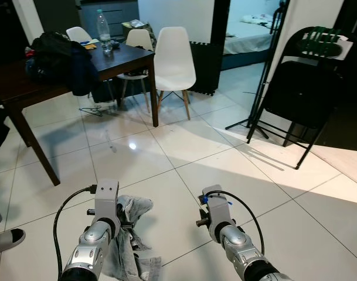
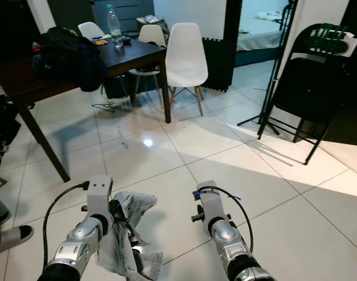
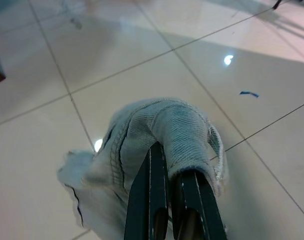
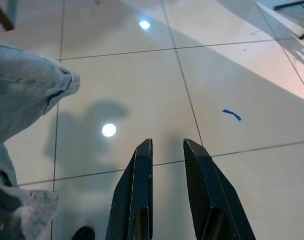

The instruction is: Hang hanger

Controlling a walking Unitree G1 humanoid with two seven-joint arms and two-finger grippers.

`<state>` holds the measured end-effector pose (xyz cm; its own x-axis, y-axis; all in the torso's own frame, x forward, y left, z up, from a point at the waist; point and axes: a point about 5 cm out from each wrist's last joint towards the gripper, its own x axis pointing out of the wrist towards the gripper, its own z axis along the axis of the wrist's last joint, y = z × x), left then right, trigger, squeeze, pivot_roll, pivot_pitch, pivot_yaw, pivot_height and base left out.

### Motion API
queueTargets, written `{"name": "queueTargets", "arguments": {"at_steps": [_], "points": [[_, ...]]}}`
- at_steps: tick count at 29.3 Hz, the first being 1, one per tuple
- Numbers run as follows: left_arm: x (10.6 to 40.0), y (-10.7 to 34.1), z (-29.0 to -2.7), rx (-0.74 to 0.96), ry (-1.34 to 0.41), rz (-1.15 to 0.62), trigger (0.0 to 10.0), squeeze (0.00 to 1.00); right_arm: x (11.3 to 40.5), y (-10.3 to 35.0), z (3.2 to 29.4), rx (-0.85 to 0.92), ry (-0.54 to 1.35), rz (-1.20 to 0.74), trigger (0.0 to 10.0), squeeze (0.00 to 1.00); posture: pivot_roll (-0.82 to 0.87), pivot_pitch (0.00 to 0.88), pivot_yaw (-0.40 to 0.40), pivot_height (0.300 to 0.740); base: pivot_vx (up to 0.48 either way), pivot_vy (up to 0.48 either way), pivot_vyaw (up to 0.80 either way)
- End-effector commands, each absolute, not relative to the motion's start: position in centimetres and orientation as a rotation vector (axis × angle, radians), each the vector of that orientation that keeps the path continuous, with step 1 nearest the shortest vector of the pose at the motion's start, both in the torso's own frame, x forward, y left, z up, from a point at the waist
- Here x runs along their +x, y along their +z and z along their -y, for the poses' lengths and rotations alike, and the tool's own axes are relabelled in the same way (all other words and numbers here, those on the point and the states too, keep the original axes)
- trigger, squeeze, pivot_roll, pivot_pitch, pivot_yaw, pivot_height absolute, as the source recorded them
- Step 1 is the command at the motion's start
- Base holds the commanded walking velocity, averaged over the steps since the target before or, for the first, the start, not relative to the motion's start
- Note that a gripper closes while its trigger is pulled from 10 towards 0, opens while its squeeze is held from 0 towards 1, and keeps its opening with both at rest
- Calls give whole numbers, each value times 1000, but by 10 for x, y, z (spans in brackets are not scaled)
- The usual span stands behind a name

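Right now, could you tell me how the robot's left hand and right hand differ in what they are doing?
The left hand is shut on a pale denim garment, which drapes over its fingers and hangs below; the right hand holds nothing. The left hand's fingers are pressed together, while the right hand's fingers stand slightly apart. Both hang over the tiled floor, side by side at a similar height.

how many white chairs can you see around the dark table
3. One white plastic chair stands at the dark wooden table's near corner, a second just behind it, a third at the far side. Bags on the table may hide more.
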<state>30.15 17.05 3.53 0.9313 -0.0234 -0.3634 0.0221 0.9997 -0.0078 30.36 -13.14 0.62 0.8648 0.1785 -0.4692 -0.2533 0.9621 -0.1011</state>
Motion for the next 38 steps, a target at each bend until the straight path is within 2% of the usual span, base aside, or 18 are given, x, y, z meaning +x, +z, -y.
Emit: {"name": "queueTargets", "arguments": {"at_steps": [1,16,38], "points": [[306,46,-168,-7,-41,-306,10000,0,304,7,129,-163,234,-463,10000,0,51,0,12,740,0,0,0],[310,55,-166,-41,-58,-263,10000,0,310,15,127,-154,226,-409,10000,0,57,0,12,740,0,0,0],[311,56,-169,-68,-48,-269,10000,0,313,17,131,-108,183,-409,10000,0,57,0,14,740,278,0,0]]}}
